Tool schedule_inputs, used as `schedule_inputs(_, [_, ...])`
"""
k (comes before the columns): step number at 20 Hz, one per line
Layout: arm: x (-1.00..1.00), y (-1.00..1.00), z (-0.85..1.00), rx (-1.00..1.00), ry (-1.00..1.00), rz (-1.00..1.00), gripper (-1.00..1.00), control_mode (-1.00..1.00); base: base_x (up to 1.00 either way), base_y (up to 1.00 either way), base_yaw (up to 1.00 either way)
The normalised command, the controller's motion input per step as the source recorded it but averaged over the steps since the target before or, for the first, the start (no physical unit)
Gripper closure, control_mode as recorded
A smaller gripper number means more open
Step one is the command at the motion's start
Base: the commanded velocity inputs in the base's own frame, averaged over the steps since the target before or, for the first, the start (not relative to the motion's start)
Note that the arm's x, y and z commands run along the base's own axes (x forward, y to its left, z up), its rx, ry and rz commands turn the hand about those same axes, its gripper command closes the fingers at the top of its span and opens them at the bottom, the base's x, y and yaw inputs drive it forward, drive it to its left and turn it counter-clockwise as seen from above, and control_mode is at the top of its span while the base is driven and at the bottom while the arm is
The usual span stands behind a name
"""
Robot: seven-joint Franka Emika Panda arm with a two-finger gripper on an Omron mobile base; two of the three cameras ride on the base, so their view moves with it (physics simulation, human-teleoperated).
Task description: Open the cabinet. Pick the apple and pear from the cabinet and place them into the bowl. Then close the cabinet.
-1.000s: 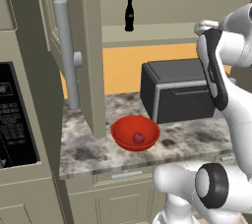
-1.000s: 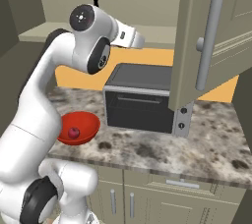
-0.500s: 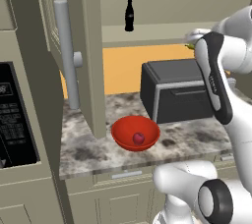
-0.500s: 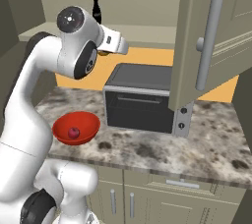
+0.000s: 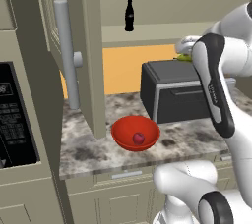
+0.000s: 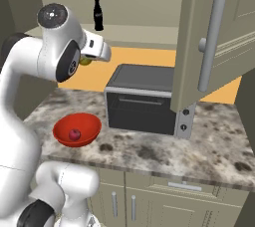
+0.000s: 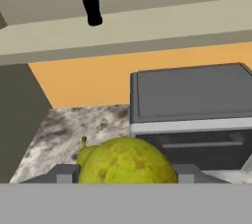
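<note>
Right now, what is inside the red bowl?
The bowl holds the apple, lying alone near its middle. The pear is not in it: it sits between the end effector fingers, up over the counter. The bowl's floor under the apple is hidden.

arm raised, elbow bent; fingers (image 7: 66, 174) clamped around pear (image 7: 125, 161).

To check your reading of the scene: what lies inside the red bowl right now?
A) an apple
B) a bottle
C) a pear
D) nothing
A: a small dark-red apple sits in the bowl, while the pear is between the fingers of the gripper.
</note>
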Motion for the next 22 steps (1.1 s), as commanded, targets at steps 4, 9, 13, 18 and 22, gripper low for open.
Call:
schedule_inputs(4, [-0.32,0.51,-0.38,0.00,0.06,0.08,1.00,-1.00,0.00,0.00,0.00])
schedule_inputs(9, [-0.15,0.45,-0.38,0.00,0.09,0.06,1.00,-1.00,0.00,0.00,0.00])
schedule_inputs(13, [0.00,0.34,-0.35,0.00,0.14,0.03,1.00,-1.00,0.00,0.00,0.00])
schedule_inputs(18, [0.00,0.28,-0.34,0.00,0.13,0.03,1.00,-1.00,0.00,0.00,0.00])
schedule_inputs(22, [0.00,0.23,-0.36,0.00,0.12,0.03,1.00,-1.00,0.00,0.00,0.00])
